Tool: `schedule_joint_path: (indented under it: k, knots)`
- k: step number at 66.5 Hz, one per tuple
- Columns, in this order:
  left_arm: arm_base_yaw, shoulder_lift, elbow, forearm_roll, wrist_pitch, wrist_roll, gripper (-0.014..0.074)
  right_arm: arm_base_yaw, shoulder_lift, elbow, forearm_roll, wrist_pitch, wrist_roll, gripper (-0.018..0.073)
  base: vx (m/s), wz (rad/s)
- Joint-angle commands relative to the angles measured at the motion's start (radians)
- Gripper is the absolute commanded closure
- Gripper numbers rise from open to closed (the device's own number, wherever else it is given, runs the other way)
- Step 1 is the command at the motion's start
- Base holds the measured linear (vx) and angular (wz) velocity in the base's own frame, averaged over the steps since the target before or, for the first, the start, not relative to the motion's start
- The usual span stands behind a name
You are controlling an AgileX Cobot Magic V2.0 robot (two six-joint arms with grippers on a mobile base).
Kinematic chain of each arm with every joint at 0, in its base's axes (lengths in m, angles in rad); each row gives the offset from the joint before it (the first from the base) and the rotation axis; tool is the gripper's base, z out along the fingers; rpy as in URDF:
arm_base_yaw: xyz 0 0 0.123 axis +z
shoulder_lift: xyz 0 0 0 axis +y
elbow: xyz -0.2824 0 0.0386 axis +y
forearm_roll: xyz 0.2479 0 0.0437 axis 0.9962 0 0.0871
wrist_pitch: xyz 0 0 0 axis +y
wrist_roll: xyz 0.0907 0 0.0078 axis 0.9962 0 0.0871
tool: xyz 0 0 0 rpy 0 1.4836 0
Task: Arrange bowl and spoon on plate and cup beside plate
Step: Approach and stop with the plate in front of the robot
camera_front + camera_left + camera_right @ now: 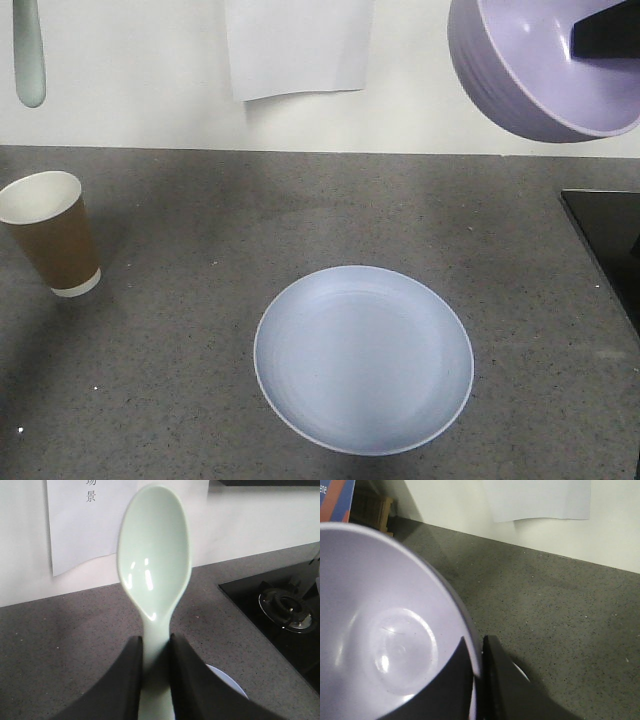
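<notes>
Lavender first, likely: clamping bowl [530, 70] by its rim in right gripper [477, 642], pinching spoon [155, 555] handle in left gripper [156, 642], holding both aloft for unobstructed lowering onto plate [363, 358].

Bowl [520, 70] and spoon [30, 60] cropped at top edge

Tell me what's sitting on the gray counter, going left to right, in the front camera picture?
On the counter: brown paper cup → pale blue plate → black cooktop.
</notes>
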Motion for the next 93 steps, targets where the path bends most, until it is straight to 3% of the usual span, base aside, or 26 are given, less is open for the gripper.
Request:
schedule_joint_path:
  k: [1, 93]
  knots:
    - [-0.006, -0.016, -0.021, -0.031, -0.062, 0.003, 0.0603, -0.002, -0.025, -0.027, 0.056, -0.025, -0.010, 0.0566, 0.00, 0.00]
    - [-0.006, -0.016, -0.021, -0.031, -0.062, 0.003, 0.0603, -0.002, -0.025, -0.027, 0.061, -0.043, -0.010, 0.0566, 0.00, 0.00]
